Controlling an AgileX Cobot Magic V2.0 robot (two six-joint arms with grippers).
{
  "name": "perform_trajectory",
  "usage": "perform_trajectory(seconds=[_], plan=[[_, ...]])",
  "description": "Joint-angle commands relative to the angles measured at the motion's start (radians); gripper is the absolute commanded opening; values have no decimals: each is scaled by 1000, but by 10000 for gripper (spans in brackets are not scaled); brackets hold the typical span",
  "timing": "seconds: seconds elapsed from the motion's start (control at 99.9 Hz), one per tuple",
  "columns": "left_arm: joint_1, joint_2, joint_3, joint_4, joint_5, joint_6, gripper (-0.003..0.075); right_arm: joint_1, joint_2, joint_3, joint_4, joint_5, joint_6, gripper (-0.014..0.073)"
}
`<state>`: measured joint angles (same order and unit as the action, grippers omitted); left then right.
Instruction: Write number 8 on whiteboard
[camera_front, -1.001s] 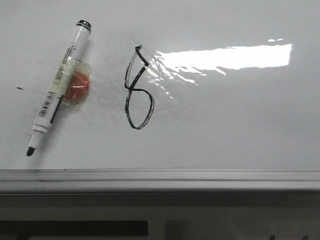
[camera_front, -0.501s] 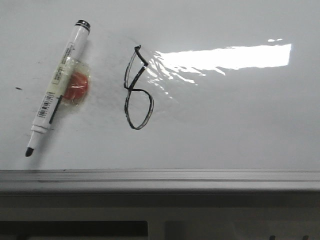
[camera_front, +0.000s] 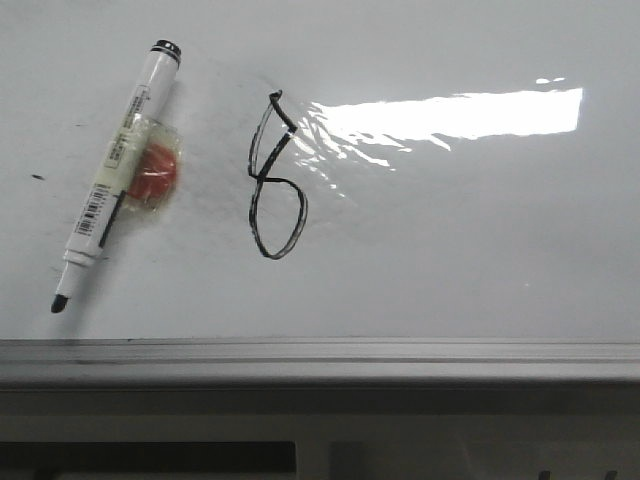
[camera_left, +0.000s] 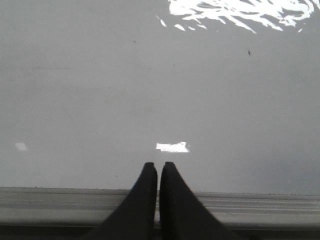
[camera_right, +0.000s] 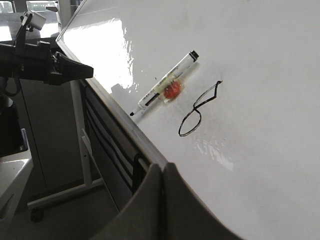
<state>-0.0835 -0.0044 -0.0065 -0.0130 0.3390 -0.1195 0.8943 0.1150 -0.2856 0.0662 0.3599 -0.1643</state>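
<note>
The number 8 (camera_front: 274, 182) is drawn in thin black line on the whiteboard (camera_front: 460, 250), a narrow slanted figure with a pointed upper loop. It also shows in the right wrist view (camera_right: 199, 110). A white marker (camera_front: 115, 170) with an orange piece taped to it lies on the board left of the figure, tip toward the near rail. My left gripper (camera_left: 158, 166) is shut and empty over the board's near rail. My right gripper (camera_right: 163, 167) is shut and empty at the board's edge, apart from the marker (camera_right: 165, 90).
A grey metal rail (camera_front: 320, 360) runs along the board's near edge. A bright glare patch (camera_front: 450, 115) lies right of the figure. In the right wrist view the left arm (camera_right: 50, 67) hangs beyond the board's edge, above a stand's legs.
</note>
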Motion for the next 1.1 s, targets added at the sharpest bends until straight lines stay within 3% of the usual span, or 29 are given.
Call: perform_trajectory(seconds=[0.0, 0.38, 0.571, 0.661, 0.801, 0.961, 1.091], plan=[[3, -28, 40, -5, -34, -12, -20, 1, 10, -24, -7, -69, -1, -64], [3, -28, 40, -5, -34, -12, -20, -1, 10, 2, -9, -90, -1, -64], [3, -28, 40, -5, -34, -12, -20, -60, 14, 112, -9, -372, -1, -64], [3, -28, 40, -5, -34, -12, -20, -113, 18, 178, -9, -554, -1, -64], [3, -28, 40, -5, -34, -12, -20, -228, 20, 259, -9, -709, -1, -64], [3, -28, 40, -5, -34, -12, -20, -416, 20, 296, -9, -737, 13, -64], [3, -28, 40, -5, -34, -12, -20, -599, 20, 308, -60, -712, 97, -64]])
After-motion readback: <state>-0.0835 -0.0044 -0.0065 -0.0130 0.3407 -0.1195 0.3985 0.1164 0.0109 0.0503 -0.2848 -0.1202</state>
